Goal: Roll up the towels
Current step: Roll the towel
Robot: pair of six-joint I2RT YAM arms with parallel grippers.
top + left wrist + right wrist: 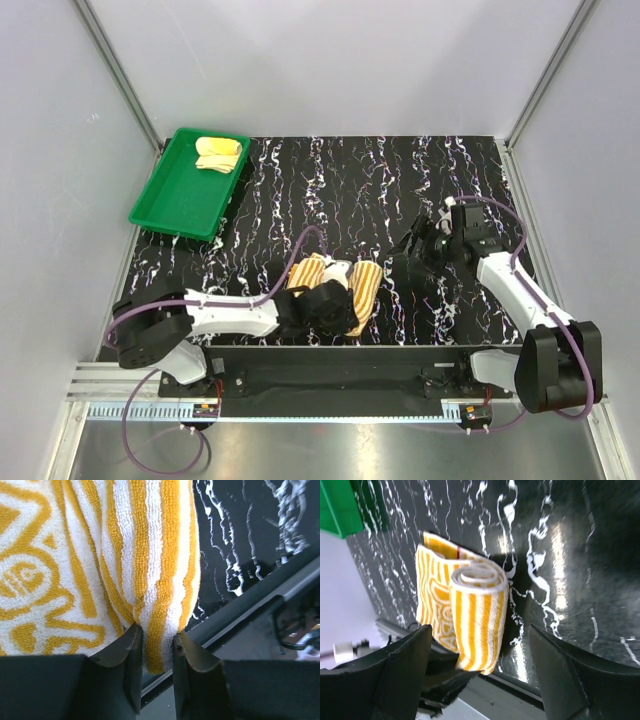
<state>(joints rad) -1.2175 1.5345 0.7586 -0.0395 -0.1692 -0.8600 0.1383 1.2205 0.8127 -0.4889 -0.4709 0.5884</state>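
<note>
The orange-and-cream striped towel lies partly rolled near the table's front edge, its roll on the right and a flat patterned part on the left. My left gripper is shut on the near end of the roll, with cloth pinched between both fingers. Off to the right of the towel and clear of it, my right gripper stands open. Its wrist view shows the striped towel ahead of its wide-apart fingers. The pale yellow towel lies rolled in the green tray.
The green tray sits at the table's back left corner, and its edge shows in the right wrist view. A black rail runs along the table's front edge just below the towel. Grey walls enclose the black marbled table.
</note>
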